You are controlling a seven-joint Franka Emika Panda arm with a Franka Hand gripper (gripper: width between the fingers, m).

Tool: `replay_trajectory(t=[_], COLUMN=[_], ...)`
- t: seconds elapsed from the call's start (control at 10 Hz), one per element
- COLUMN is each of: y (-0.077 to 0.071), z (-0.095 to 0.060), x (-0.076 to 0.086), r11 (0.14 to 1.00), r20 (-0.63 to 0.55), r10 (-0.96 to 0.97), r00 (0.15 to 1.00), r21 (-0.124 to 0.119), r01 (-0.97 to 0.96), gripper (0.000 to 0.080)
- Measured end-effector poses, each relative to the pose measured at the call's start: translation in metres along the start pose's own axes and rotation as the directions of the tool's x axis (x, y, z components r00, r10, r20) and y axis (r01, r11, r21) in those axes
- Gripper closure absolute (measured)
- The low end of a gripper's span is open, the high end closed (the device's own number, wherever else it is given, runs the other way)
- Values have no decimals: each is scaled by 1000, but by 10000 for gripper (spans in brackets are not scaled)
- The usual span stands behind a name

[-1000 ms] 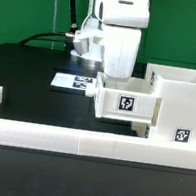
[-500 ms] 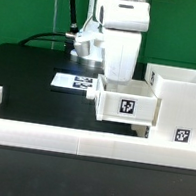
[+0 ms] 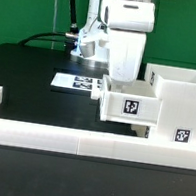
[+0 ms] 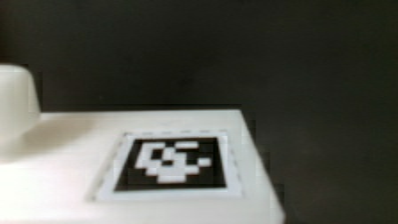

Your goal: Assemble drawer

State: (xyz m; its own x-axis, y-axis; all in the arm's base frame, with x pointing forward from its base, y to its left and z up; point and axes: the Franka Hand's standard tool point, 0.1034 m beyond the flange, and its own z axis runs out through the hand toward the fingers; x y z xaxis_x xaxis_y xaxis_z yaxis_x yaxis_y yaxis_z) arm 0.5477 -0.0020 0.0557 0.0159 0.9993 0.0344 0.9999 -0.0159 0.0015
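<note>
- While the arm hangs over the tray (image 3: 127,101), the step in hand looks like seating that tray into the casing (image 3: 178,105); a judgement from the layout only.
- Tray: small white box with a tag on its front face, sitting against the casing's side toward the exterior view's left, apparently partly inside it. How far in, cannot tell.
- Casing: large white box at the exterior view's right, open on top, tag low on its front, resting on the black surface (image 3: 32,87) just behind the border wall (image 3: 80,142).
- Pincer (image 3: 124,77): directly above the tray's rear edge, fingertips hidden behind the tray wall and the arm body; cannot tell if it is wide or narrow, but it is most likely gripping the tray.
- Wrist view: blurred, shows a white top face with a tag (image 4: 173,162) close under the camera, dark surface beyond; a white shape at one edge, unclear what.
- Marker board (image 3: 76,82) lies flat behind, well apart from the wall, partly hidden by the tray.
- Second tray: partly seen below the first, in the casing.
- Next move, as a guess: press or slide the tray toward the casing until flush, keeping it square so it does not jam.
- Risk: pushing off-centre could skew the tray or shove the casing along the surface.
</note>
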Motion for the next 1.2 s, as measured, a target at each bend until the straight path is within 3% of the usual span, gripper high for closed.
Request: replay_trajectory(t=[0.6, 0.9, 1.2], y=[-1, -2, -1], z=[1, 2, 2], x=[2, -1, -2], r11=[1000, 999, 1000], r20=[0, 7, 6], r10=[-7, -36, -22], r00=[1000, 999, 1000], r21=[-6, 17, 0], r01=[7, 36, 22], gripper=[757, 757, 757])
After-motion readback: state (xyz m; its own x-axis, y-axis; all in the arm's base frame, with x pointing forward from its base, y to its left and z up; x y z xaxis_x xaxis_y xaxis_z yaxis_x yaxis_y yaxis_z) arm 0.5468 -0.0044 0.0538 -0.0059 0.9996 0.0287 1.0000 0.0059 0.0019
